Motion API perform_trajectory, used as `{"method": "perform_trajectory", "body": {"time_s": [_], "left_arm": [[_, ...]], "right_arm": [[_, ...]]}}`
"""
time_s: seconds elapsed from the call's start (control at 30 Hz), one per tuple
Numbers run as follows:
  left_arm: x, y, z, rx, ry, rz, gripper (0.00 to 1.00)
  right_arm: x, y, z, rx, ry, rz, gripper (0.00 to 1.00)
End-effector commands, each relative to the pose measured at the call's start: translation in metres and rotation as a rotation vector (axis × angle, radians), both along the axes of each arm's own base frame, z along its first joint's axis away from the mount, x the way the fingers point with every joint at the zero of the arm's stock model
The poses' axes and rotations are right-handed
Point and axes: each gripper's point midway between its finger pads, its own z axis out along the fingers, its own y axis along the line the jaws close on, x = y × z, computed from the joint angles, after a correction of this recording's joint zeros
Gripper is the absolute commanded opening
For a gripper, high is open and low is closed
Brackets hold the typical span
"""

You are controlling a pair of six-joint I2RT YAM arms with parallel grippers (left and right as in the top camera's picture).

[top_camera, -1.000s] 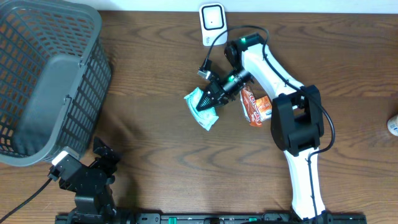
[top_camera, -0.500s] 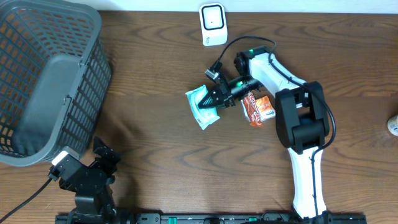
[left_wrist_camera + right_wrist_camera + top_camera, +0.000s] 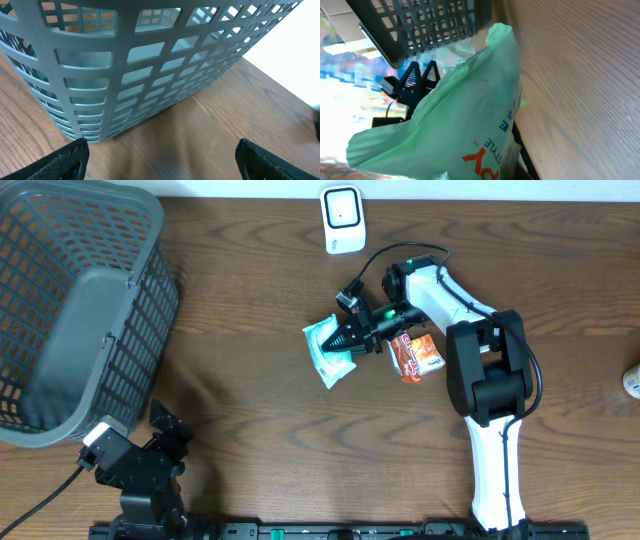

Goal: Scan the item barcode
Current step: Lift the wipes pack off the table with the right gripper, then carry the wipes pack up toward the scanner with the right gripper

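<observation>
green pouch [image 3: 328,352] is pinched in the right gripper [image 3: 352,338] mid-table and has barely moved over the last second, still well apart from the white scanner [image 3: 342,218] (so no barcode presented yet). left gripper [image 3: 161,159] idles spread wide beside the basket [image 3: 125,70].

Dark wood-grain table [image 3: 250,430] with a pale strip [image 3: 500,188] along its far edge.

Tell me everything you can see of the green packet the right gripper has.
The green packet is a soft, crinkled plastic pouch, pale mint with white patches, with orange and blue print on one face. No barcode shows. The right gripper is shut on one edge of it, beside the orange packet. Whether it rests on the table is unclear.
</observation>
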Motion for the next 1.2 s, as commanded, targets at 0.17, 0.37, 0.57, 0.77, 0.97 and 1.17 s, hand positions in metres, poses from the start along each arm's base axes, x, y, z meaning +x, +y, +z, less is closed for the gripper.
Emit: {"method": "perform_trajectory", "body": {"time_s": [0.17,0.37,0.57,0.77,0.97,1.17], "left_arm": [[-0.001,0.0,0.002,-0.001,-0.007,0.004,0.93],[-0.001,0.0,0.002,-0.001,-0.007,0.004,0.93],[-0.001,0.001,0.002,-0.001,-0.007,0.004,0.93],[-0.001,0.0,0.002,-0.001,-0.007,0.004,0.93],[-0.001,0.001,0.002,-0.001,-0.007,0.004,0.93],[-0.001,0.0,0.002,-0.001,-0.007,0.004,0.93]], "right_arm": [[0.0,-0.012,0.025,-0.189,-0.065,0.059,0.01],[-0.006,-0.015,0.045,-0.47,-0.267,0.143,0.01],[-0.028,-0.004,0.043,-0.706,-0.54,0.305,0.01],[-0.003,0.004,0.025,-1.005,-0.884,0.375,0.01],[0.064,0.03,0.042,-1.083,-1.173,0.146,0.01],[0.132,0.034,0.063,-1.025,-1.355,-0.035,0.01]]}}
